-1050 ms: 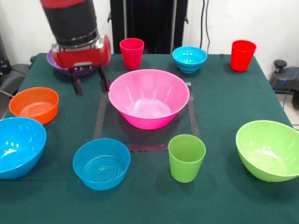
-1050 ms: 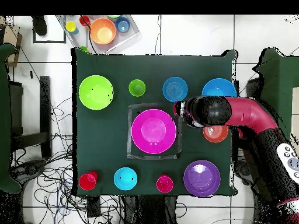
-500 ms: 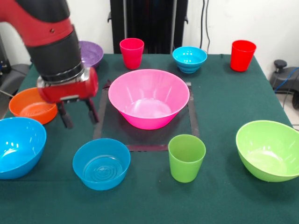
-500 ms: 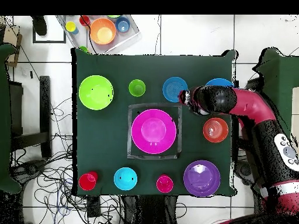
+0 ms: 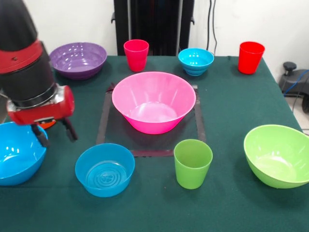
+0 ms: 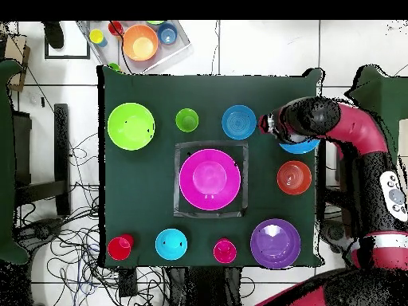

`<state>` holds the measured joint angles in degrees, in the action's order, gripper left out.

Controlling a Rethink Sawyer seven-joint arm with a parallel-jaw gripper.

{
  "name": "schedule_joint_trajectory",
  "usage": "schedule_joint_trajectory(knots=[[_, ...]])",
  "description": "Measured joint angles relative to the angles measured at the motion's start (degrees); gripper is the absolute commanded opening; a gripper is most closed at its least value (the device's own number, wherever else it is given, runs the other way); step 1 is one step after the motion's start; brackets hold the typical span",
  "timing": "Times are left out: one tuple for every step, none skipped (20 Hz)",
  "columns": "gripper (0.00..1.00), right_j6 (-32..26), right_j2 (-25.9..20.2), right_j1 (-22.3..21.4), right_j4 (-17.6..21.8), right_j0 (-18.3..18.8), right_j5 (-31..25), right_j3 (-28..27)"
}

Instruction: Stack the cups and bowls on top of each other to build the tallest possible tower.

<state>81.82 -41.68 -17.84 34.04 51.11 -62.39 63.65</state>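
Gripper (image 5: 54,135) fingers spread apart, empty, we note; beside it sits a large glossy blue plastic bowl (image 5: 17,152).

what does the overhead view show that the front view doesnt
Only the overhead view shows the whole orange bowl, a clear tray of spare bowls beyond the table, and cables on the floor. Only the front view shows the gripper with its fingers spread, empty, hanging between the big blue bowl and the smaller blue bowl; here the arm hides nearly all of the orange bowl. Both show the pink bowl in the taped square, nothing stacked in it.
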Motion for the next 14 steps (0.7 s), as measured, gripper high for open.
schedule_joint_trajectory(knots=[[1.0, -1.1, 0.0, 0.5, 0.2, -0.4, -1.7, -1.9], [1.0, -1.9, 0.0, 0.9, 0.2, -0.8, -3.0, -3.4], [1.0, -3.2, -0.1, 1.5, 0.3, -1.4, -4.7, -5.7], [1.0, -3.8, -0.2, 1.8, 0.3, -1.7, -5.3, -6.7], [1.0, -4.3, -0.2, 2.0, 0.3, -1.9, -5.9, -7.7], [1.0, -4.6, -0.3, 2.1, 0.3, -2.1, -6.1, -8.1], [1.0, -5.4, -0.4, 2.5, 0.3, -2.5, -6.4, -9.4], [1.0, -5.9, -0.4, 2.6, 0.3, -2.7, -6.4, -10.0], [1.0, -6.7, -0.6, 2.9, 0.3, -3.1, -6.4, -11.1], [1.0, -6.9, -0.7, 3.0, 0.3, -3.2, -6.4, -11.4], [1.0, -7.1, -0.7, 3.0, 0.3, -3.3, -6.4, -11.7], [1.0, -7.3, -0.8, 3.4, 0.3, -3.4, -6.4, -12.4], [1.0, -7.3, -0.9, 3.7, 0.3, -3.5, -6.4, -12.8], [1.0, -7.3, -0.9, 3.8, 0.3, -3.5, -6.4, -13.1]])
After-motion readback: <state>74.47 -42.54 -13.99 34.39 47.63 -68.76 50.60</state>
